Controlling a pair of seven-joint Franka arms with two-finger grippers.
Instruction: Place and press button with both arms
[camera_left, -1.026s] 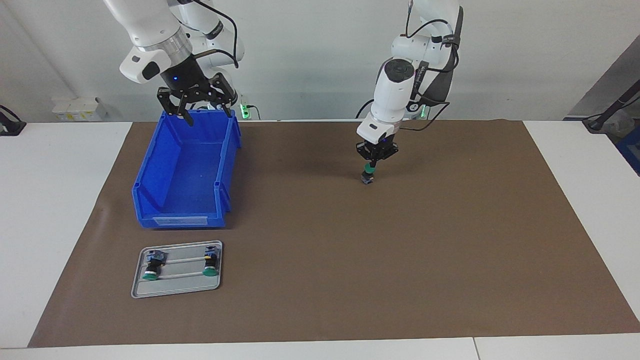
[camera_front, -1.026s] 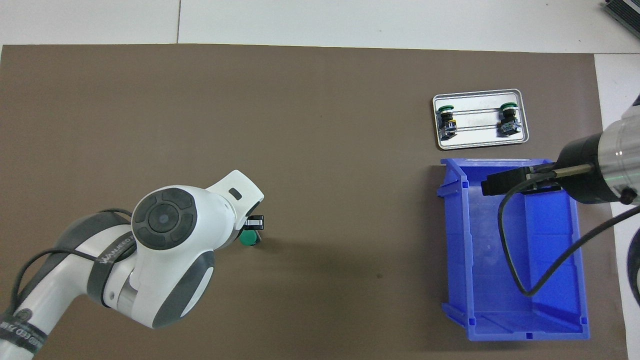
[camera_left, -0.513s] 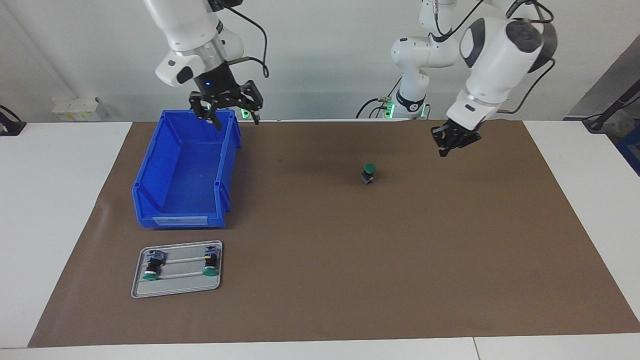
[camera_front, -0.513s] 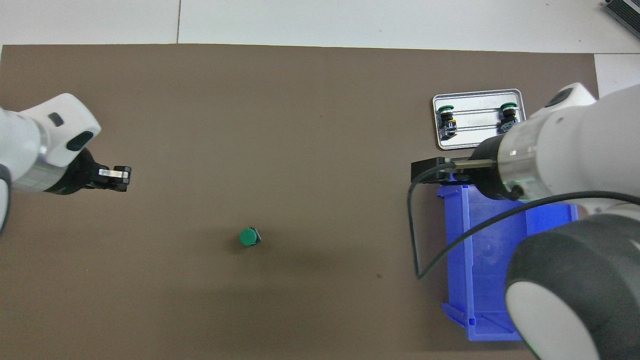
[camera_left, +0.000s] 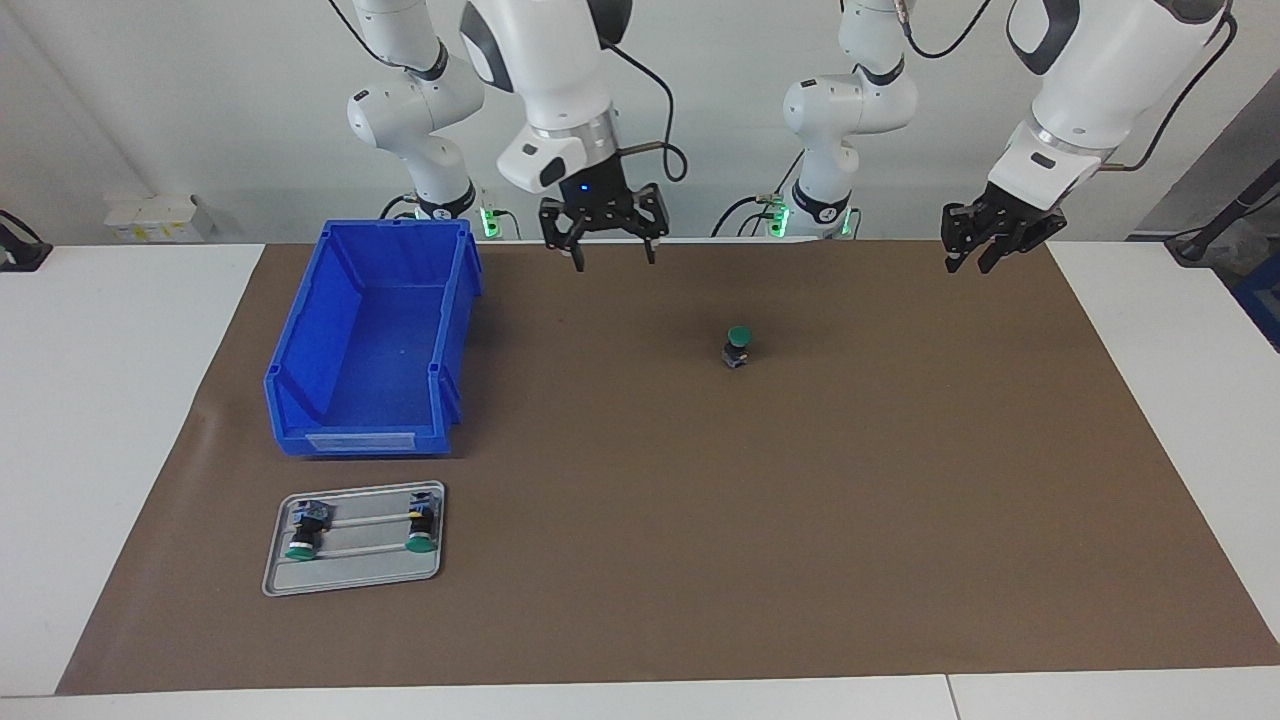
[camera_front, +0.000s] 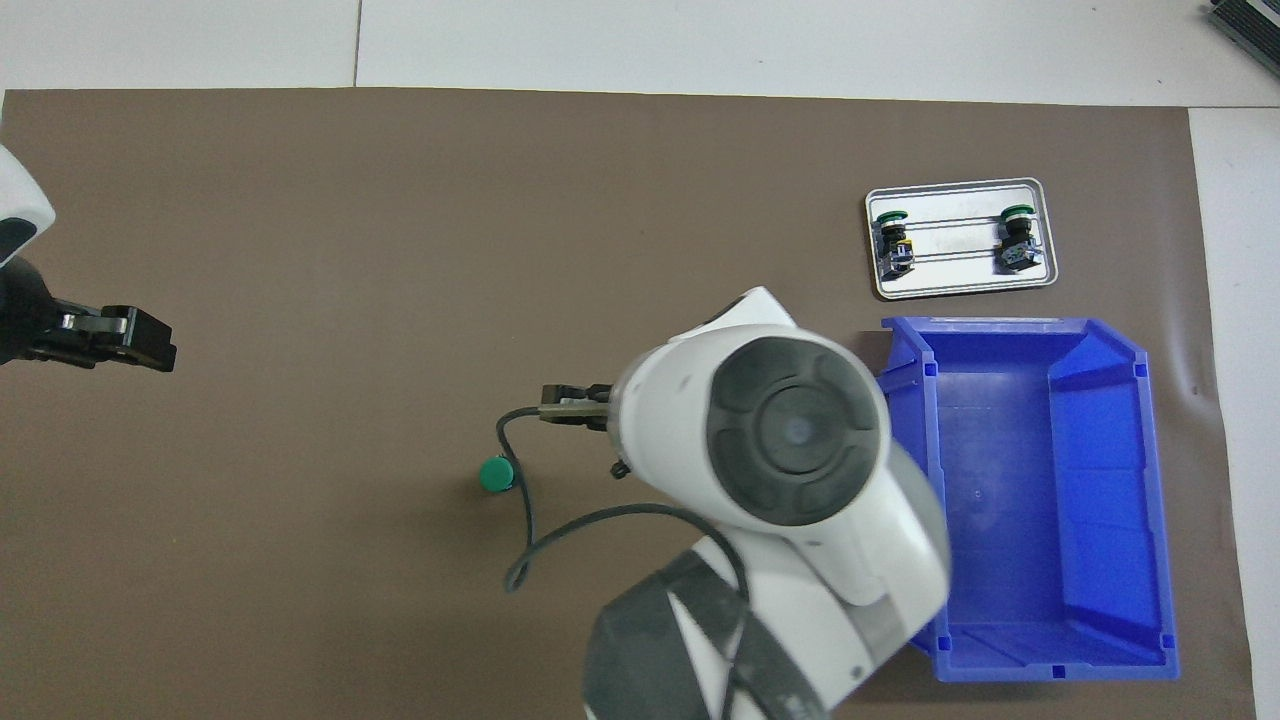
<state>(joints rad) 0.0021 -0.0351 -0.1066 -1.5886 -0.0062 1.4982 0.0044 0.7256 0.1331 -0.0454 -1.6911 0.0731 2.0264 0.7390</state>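
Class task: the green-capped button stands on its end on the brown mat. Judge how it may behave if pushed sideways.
The button stands upright on a small base with a wider cap, so it probably tips easily. Once down, its round body might roll. It looks rigid, unlikely to bend.

left tool (camera_left: 985, 252): raised, fingers parted | right tool (camera_left: 609, 245): raised, fingers spread wide, empty

The button (camera_front: 495, 474) is seen upright at lower centre, the left end effector (camera_front: 140, 343) at the frame's left edge.
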